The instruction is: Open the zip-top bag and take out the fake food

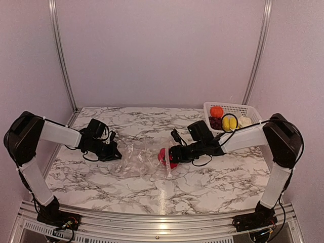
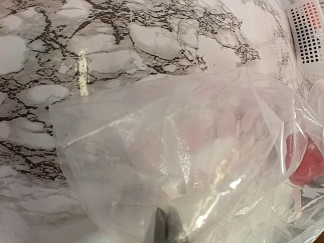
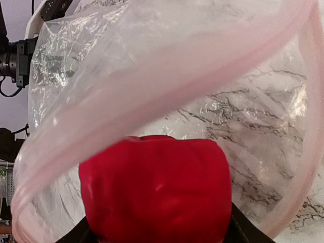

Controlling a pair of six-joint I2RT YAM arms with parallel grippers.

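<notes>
Red piece [image 3: 157, 190] pinched in outstretched right pincer [image 1: 172, 155] at zip-top bag [image 1: 134, 161]; left pincer [image 1: 115, 152] unclear.

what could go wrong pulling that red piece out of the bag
The red piece held in the right end effector sits under the zip rim of the zip-top bag, so it may snag and drag the bag along. The left end effector seems to pinch only thin film, which could slip.

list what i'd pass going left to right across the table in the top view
left end effector → clear bag → red toy food → white basket
</notes>
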